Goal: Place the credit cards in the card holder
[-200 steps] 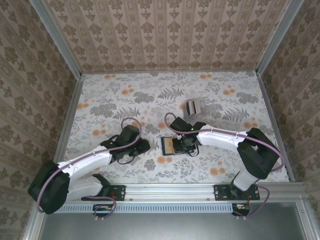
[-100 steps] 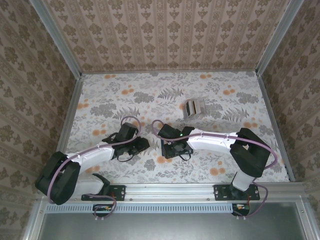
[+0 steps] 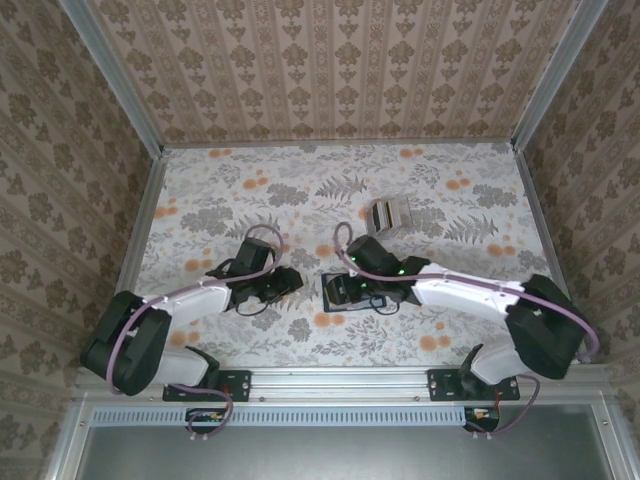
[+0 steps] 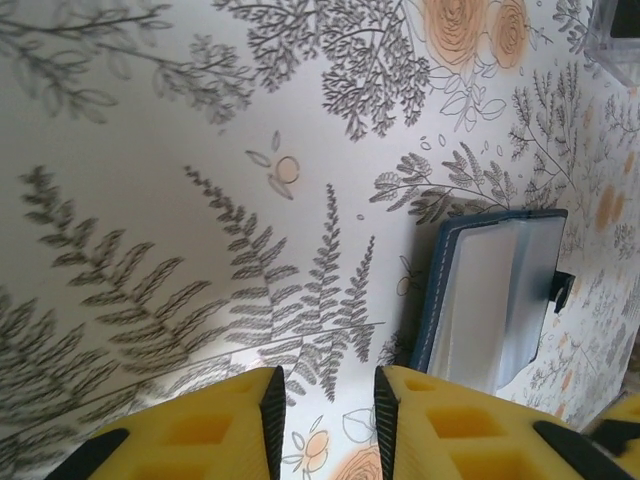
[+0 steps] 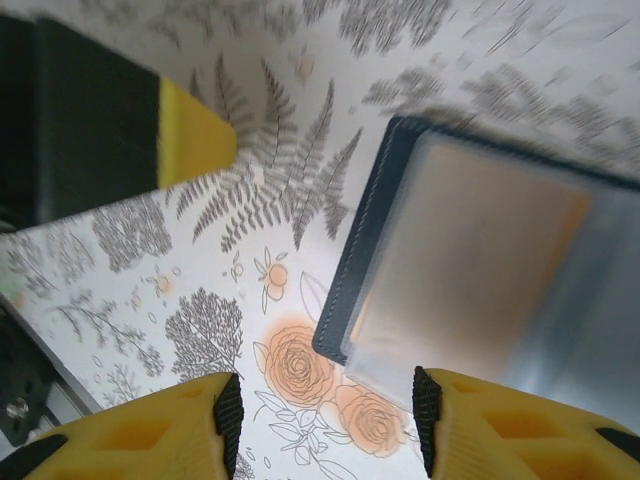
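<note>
Right hand (image 5: pixel 325 405) first: fingers apart, nothing between, poised low over a corner of the open holder (image 5: pixel 470 250). Looks free to go for a card. Left hand (image 4: pixel 328 395) next: narrow gap, likewise empty, low over the surface (image 4: pixel 150 200) just beside the holder's left edge, probably placed to block it from sliding. Holder itself: spread flat, inside up, between both hands, with a pale beige face showing through its clear pocket, likely a card already in. Farther out: loose cards (image 3: pixel 390 214) stacked well apart toward the back. Judging by that stack, much loading left.
</note>
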Robot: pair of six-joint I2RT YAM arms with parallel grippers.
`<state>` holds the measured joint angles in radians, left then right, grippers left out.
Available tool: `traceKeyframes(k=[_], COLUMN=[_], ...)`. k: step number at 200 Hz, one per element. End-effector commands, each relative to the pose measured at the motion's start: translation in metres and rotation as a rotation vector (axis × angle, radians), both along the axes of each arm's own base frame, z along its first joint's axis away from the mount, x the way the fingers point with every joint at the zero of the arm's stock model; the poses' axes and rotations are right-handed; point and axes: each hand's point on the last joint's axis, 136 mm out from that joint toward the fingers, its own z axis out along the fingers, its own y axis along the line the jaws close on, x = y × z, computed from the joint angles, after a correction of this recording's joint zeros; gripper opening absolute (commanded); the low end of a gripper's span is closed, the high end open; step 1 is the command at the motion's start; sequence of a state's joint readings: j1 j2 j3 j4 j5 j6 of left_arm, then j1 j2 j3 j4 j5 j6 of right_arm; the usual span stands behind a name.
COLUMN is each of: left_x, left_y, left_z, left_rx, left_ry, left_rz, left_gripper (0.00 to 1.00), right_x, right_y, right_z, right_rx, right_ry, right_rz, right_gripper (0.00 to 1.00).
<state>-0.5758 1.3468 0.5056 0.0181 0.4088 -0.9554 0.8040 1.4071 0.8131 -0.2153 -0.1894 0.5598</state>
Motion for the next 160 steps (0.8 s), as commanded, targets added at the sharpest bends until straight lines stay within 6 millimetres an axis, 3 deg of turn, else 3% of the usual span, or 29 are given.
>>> traceKeyframes(k=[1, 43, 56, 76, 94, 119, 160], left_x=[0.009, 0.002, -0.002, -0.002, -0.001, 0.0, 0.001], left_y=[-0.02, -0.047, -0.053, -0.056, -0.058, -0.06, -0.062], left_z=[0.015, 0.007, 0.002, -0.006, -0.008, -0.009, -0.011], left_rx=[-0.038, 0.042, 0.074, 0.091, 0.076, 0.057, 0.036], left_ry=[-0.063, -0.073, -0.063, -0.056, -0.043, -0.046, -0.031], left_rz=[-0.07, -0.2, -0.232, -0.223, -0.223, -0.208, -0.205], left_gripper=[0.34, 0.39, 0.4, 0.4, 0.4, 0.39, 0.38], right_x=[0.006, 0.007, 0.011, 0.008, 0.003, 0.003, -0.002], right_y=[-0.016, -0.06, -0.065, -0.049, -0.029, -0.011, 0.0], right_z=[0.014, -0.008, -0.011, -0.019, -0.038, -0.045, -0.079], right_rx=[0.02, -0.104, -0.071, -0.032, -0.007, -0.014, -0.051], right_ry=[-0.025, 0.026, 0.069, 0.137, 0.224, 0.233, 0.29], right_rz=[-0.04, -0.16, -0.186, -0.128, -0.074, -0.045, -0.035], right_gripper=[0.52, 0.52, 0.46, 0.28, 0.16, 0.15, 0.14])
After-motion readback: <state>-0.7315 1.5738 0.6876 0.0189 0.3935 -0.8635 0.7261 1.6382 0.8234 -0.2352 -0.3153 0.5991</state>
